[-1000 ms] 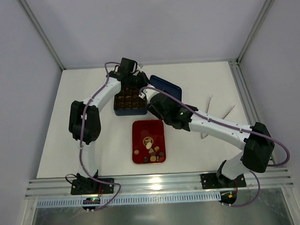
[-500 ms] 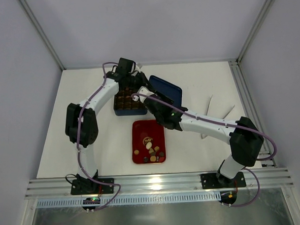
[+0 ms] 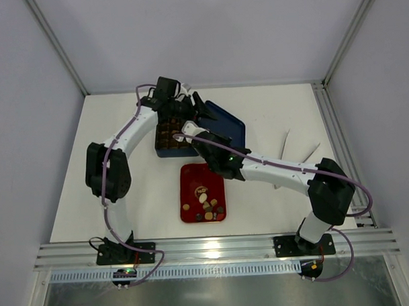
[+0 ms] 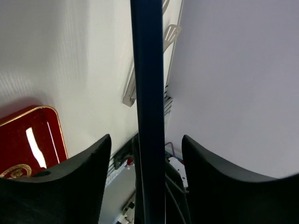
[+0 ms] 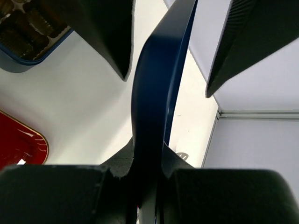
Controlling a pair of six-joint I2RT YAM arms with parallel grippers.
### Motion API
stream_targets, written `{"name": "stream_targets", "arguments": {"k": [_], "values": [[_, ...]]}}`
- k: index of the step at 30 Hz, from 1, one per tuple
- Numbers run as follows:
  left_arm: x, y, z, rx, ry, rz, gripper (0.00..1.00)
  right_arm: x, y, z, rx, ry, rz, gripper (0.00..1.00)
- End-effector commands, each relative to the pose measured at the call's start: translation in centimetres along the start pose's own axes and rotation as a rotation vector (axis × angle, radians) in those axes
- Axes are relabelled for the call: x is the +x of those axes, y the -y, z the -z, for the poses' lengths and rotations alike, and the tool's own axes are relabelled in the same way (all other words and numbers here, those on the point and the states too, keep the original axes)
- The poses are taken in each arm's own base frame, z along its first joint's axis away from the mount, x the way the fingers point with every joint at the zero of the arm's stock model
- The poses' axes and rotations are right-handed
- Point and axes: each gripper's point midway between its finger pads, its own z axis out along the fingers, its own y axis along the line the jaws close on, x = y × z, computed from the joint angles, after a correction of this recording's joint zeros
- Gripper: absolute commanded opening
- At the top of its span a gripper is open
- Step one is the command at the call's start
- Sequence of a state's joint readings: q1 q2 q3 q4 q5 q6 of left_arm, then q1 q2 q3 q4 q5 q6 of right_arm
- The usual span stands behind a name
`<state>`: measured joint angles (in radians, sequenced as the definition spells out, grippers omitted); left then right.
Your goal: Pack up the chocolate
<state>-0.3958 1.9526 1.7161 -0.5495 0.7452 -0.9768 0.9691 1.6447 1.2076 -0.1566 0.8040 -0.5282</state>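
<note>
Light, fragile chocolates are lying at the near end of the red tray, each probably needing a gentle pinch across its sides; beyond the tray the blue lid is being clamped by the right jaws, the left jaws gaping around it

White desk with an aluminium rail along its near edge. At centre lies a flat red tray; just behind it stands a dark blue square box with a brown grid insert. To the right of the box is a dark blue lid, edge-on in both wrist views. A pair of metal tongs lies at right, well apart from the tray.
</note>
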Motion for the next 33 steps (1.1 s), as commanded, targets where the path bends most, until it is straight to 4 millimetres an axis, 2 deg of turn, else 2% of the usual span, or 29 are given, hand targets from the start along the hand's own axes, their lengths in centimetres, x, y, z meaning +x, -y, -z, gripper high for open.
{"name": "stream_targets", "arguments": {"k": [1, 4, 9, 11, 15, 16, 17, 18, 19, 20, 21, 22, 23, 24, 25, 26, 27, 28, 29, 32, 33], "values": [[-0.4, 4.2, 3.5, 0.114, 0.054, -0.120, 0.76, -2.4, 4.2, 1.4, 0.102, 0.054, -0.105, 0.04], [-1.6, 4.2, 4.3, 0.102, 0.110, -0.153, 0.86, -2.9, 4.8, 2.0, 0.089, 0.057, -0.121, 0.04], [-5.6, 2.9, 6.7, 0.059, 0.245, -0.134, 0.87, -3.6, 5.6, 3.6, 0.023, 0.074, -0.222, 0.04], [-7.2, 3.0, 7.9, 0.058, 0.294, -0.133, 0.87, -4.0, 5.5, 4.2, -0.022, 0.075, -0.266, 0.04], [-10.3, 3.5, 11.7, 0.038, 0.432, -0.150, 0.86, -5.2, 5.3, 4.9, -0.125, 0.091, -0.344, 0.04], [-11.5, 3.3, 13.3, 0.021, 0.494, -0.151, 0.86, -5.8, 5.6, 4.9, -0.151, 0.093, -0.373, 0.04], [-12.1, 3.0, 14.3, 0.006, 0.527, -0.150, 0.86, -6.9, 4.8, 4.9, -0.237, 0.118, -0.421, 0.04], [-12.2, 3.4, 15.7, 0.002, 0.565, -0.167, 0.86, -7.9, 6.1, 4.8, -0.260, 0.142, -0.487, 0.04], [-13.0, 2.8, 17.2, -0.021, 0.614, -0.164, 0.86, -8.4, 5.8, 4.3, -0.323, 0.148, -0.523, 0.04], [-13.0, 2.7, 18.1, -0.034, 0.641, -0.173, 0.86, -10.0, 4.9, 4.7, -0.455, 0.198, -0.570, 0.04], [-13.0, 1.9, 18.5, -0.065, 0.658, -0.185, 0.86, -10.8, 6.9, 3.9, -0.490, 0.219, -0.693, 0.04], [-12.9, 1.9, 20.1, -0.087, 0.710, -0.196, 0.87, -11.4, 6.6, 2.8, -0.544, 0.217, -0.752, 0.04], [-12.8, 1.6, 20.5, -0.104, 0.724, -0.202, 0.87, -13.0, 5.8, 3.4, -0.698, 0.256, -0.801, 0.04], [-12.5, 0.5, 20.7, -0.129, 0.728, -0.194, 0.87, -14.1, 7.0, 3.4, -0.744, 0.272, -0.904, 0.04], [-12.2, 0.5, 21.6, -0.140, 0.748, -0.211, 0.88, -14.6, 8.6, 2.3, -0.763, 0.308, -0.980, 0.04], [-12.2, -0.1, 21.8, -0.160, 0.760, -0.211, 0.88, -14.9, 7.7, 0.9, -0.829, 0.295, -1.024, 0.04], [-11.9, -1.0, 21.8, -0.182, 0.753, -0.205, 0.88, -16.2, 7.7, 1.5, -0.935, 0.332, -1.052, 0.04], [-11.9, -1.7, 21.9, -0.210, 0.753, -0.220, 0.88, -17.2, 8.2, 0.8, -0.986, 0.349, -1.145, 0.04], [-12.0, -2.6, 22.0, -0.245, 0.760, -0.211, 0.88, -17.4, 6.9, -0.6, -1.034, 0.324, -1.179, 0.04], [-11.7, -4.9, 21.5, -0.303, 0.735, -0.202, 0.88, -19.4, 5.9, -1.2, -1.181, 0.335, -1.282, 0.04], [-11.6, -6.0, 21.2, -0.333, 0.730, -0.195, 0.88, -19.7, 4.7, -2.3, -1.239, 0.342, -1.293, 0.04]]}}
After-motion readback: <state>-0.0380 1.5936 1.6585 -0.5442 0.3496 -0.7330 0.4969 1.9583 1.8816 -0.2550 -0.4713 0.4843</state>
